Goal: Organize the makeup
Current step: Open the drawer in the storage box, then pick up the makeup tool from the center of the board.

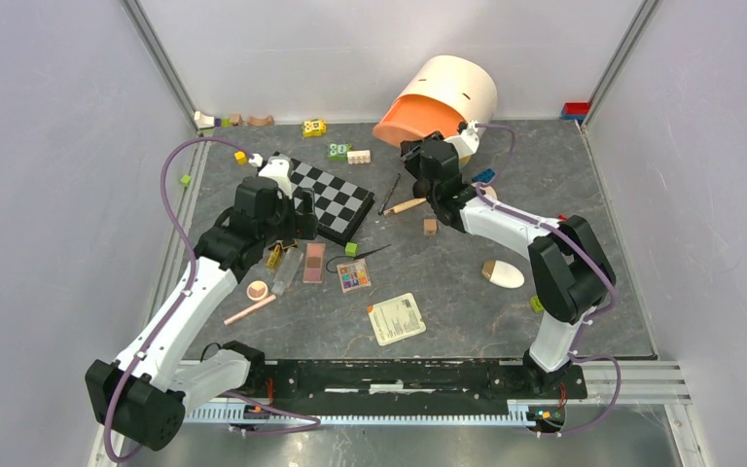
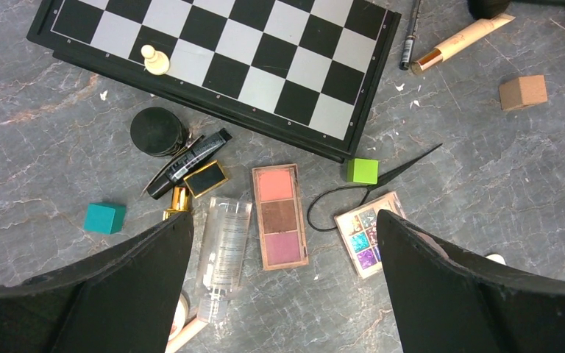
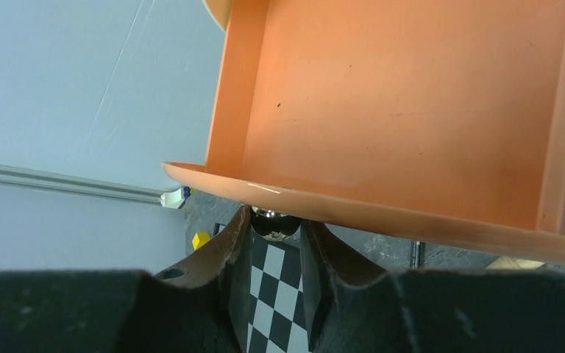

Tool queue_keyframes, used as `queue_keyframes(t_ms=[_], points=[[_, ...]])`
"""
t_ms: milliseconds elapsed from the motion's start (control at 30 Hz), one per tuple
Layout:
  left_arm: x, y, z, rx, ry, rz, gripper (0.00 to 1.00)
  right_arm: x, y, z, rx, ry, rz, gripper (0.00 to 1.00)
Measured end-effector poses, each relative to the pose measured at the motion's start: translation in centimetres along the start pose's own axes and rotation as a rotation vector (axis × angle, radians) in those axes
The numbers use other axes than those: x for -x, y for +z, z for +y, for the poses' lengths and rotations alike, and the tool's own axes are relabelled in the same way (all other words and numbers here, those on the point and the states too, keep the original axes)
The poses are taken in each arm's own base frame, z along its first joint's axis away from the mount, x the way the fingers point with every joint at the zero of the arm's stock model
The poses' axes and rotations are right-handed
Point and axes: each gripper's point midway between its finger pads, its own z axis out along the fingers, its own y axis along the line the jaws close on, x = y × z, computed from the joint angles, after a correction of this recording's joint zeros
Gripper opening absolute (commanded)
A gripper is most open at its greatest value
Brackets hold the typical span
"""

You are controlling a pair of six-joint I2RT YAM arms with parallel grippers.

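- right fingers [image 3: 213, 259] are pinching the small dark shiny knob on the orange drawer's front.
- left fingers [image 2: 140, 287] are hanging spread wide over the pink palette [image 2: 279, 215]; it is likely needing a level descent, then closing.

Table [image 1: 506, 185]: dark grey marbled top. I log, left of centre in the overhead frame: chessboard [image 1: 336, 199], set askew. Below it, side by side: clear tube [image 1: 287, 271], pink palette [image 1: 314, 262], multicolour palette [image 1: 353, 276], with a green cube [image 1: 351, 249] just above the last. Lower left: peach compact [image 1: 257, 290], pink pencil [image 1: 250, 309]. Lower centre: printed card [image 1: 397, 318]. Right: white egg-shaped sponge [image 1: 503, 274]. Top centre: cream rounded container, its orange drawer open.
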Motion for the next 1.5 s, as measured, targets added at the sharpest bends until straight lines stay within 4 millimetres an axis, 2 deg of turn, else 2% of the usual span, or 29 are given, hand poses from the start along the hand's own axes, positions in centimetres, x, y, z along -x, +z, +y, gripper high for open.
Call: queue_keyframes(t_ms=[133,267,500,667,800,900,1100,1200,1333,1500], points=[[0.0,0.0,-0.1,-0.008,0.0,0.002,1.0,0.2,-0.1,-0.1,-0.006,-0.02,-0.009,0.43],[0.0,0.0,-0.2,-0.013,0.0,0.003,1.0,0.2,-0.2,0.0,-0.003,-0.037,-0.01,0.64],[0.0,0.0,-0.2,-0.013,0.0,0.003,1.0,-0.1,-0.3,0.0,0.001,-0.05,0.002,0.81],[-0.1,0.0,-0.2,-0.012,0.0,0.003,1.0,-0.5,-0.5,-0.2,0.006,-0.089,0.027,0.84],[0.0,0.0,-0.1,-0.011,-0.001,0.003,1.0,-0.5,-1.5,-0.3,0.022,-0.158,0.058,0.85],[0.0,0.0,-0.1,-0.009,-0.003,0.003,1.0,0.0,-3.0,-0.4,0.036,-0.221,0.076,0.84],[-0.2,0.2,0.0,-0.007,-0.003,0.011,1.0,2.4,-7.4,-1.5,0.057,-0.363,0.065,0.84],[-0.4,0.5,-0.1,-0.007,-0.002,0.021,1.0,3.8,-9.5,-3.1,0.034,-0.444,0.045,0.84],[-0.7,0.8,-0.1,-0.009,0.0,0.035,1.0,5.2,-11.2,-5.5,-0.033,-0.534,0.036,0.86],[-0.8,1.0,-0.1,-0.008,0.001,0.044,1.0,6.5,-12.6,-10.7,-0.186,-0.63,0.069,0.87]])
